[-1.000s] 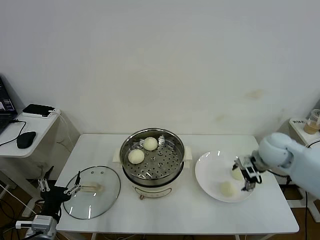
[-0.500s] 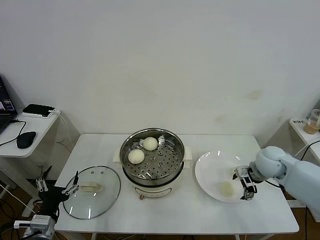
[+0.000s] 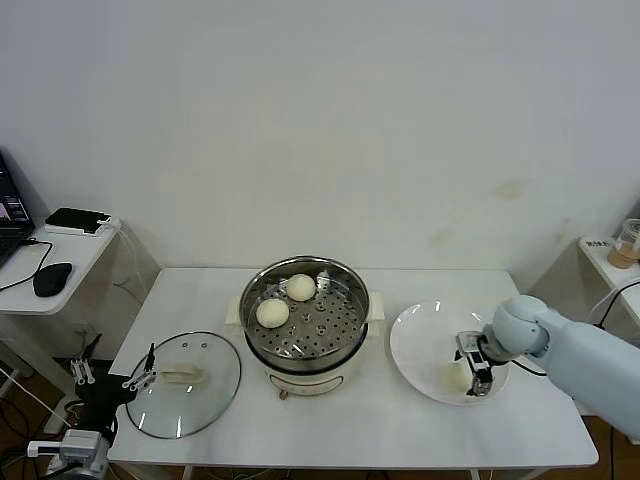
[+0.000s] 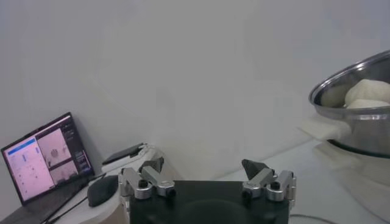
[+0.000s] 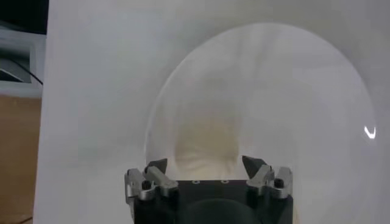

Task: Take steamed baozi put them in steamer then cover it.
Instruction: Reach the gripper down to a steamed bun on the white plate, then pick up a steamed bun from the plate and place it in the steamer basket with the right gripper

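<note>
Right end effector (image 3: 478,370) sits low over the plate (image 3: 418,352) on the counter (image 3: 350,430), jaws astride a baozi (image 3: 456,377); whether they grip it yet cannot be told. Two baozi (image 3: 272,313) already lie in the steamer (image 3: 304,312), and the cover (image 3: 185,383) rests on the counter to its left beside the idle left end effector (image 3: 112,378). Left wrist view: left fingers (image 4: 151,167) spread wide, nothing between. Right wrist view: the baozi (image 5: 204,149) lies centred between the right fingertips (image 5: 255,165). Closing should be gentle, squeezing evenly at its widest girth before lifting straight up
</note>
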### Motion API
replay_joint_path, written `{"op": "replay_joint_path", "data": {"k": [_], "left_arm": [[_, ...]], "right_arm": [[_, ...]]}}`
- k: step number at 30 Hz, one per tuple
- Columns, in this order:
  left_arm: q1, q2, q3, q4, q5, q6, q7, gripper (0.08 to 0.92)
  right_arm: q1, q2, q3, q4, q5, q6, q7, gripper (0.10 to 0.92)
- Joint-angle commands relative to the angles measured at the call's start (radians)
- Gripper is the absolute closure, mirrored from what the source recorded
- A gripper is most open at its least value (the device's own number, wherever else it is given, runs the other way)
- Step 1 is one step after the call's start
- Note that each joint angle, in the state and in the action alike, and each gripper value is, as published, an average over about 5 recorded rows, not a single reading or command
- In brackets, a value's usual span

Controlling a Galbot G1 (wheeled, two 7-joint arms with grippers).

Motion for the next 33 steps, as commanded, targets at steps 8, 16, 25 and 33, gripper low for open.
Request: {"op": "replay_joint_path", "data": {"k": [8, 16, 25, 33], "left_arm": [[-0.002, -0.001, 0.001, -0.001, -0.002, 0.0, 0.0, 0.177], [-0.001, -0.001, 0.0, -0.008, -0.004, 0.0, -0.001, 0.177], [-0.004, 0.001, 0.0, -0.015, -0.008, 0.0, -0.002, 0.177], [-0.01, 0.0, 0.008, -0.017, -0.006, 0.001, -0.002, 0.177]], "right_arm": [[-0.001, 0.026, 0.0, -0.027, -0.005, -0.014, -0.017, 0.413], [0.048, 0.008, 0.009, -0.014, 0.013, -0.005, -0.05, 0.453], [0.242, -0.048, -0.044, 0.039, 0.098, -0.008, -0.082, 0.457], [0.493, 0.035, -0.109, -0.001, 0.232, -0.014, -0.067, 0.457]]}}
